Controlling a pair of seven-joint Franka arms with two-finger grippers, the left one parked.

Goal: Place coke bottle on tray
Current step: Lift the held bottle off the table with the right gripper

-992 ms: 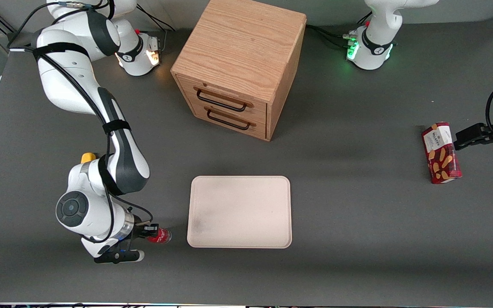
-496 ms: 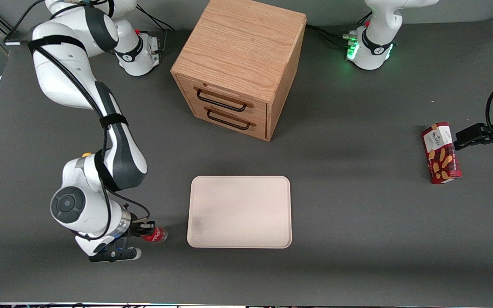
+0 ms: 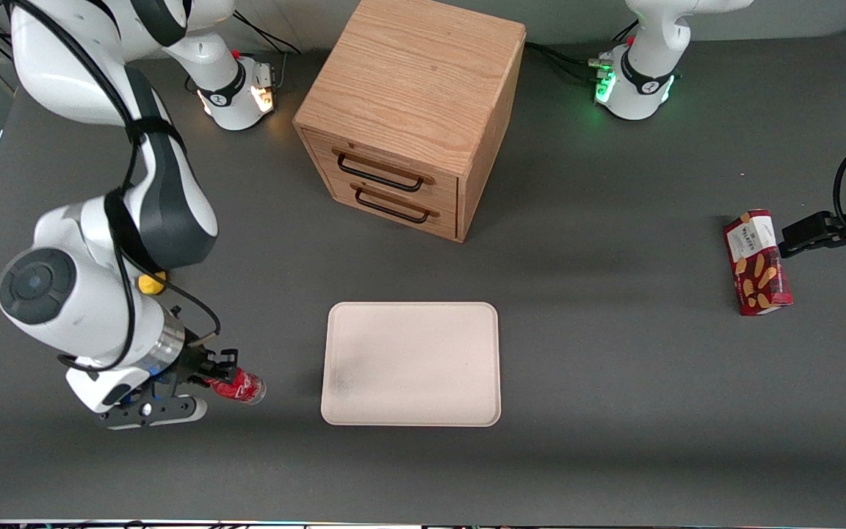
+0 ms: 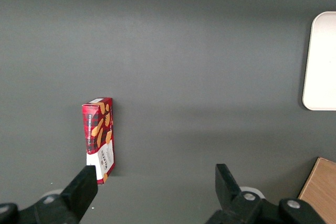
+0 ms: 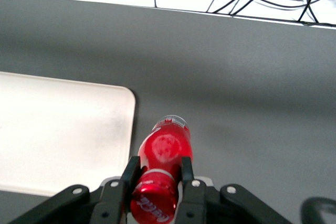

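Red-labelled bottle (image 3: 239, 386): we find it pinched near its cap between the fingers of the gripper (image 3: 211, 374), carried clear of the table (image 3: 614, 382) toward the working arm's end of the front edge. We judge the high grip leaves the base free for setting down.

Cream tray (image 3: 412, 364): flat, mid-table near the front edge, beside the bottle; nothing lies in it.

Wooden cabinet (image 3: 412, 110): near the back edge, both drawers shut.

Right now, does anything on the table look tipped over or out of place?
Only the snack box lies flat, toward the parked arm's end. The tray is bare; the gripper holds the coke bottle tilted, beside it. Drawers shut.
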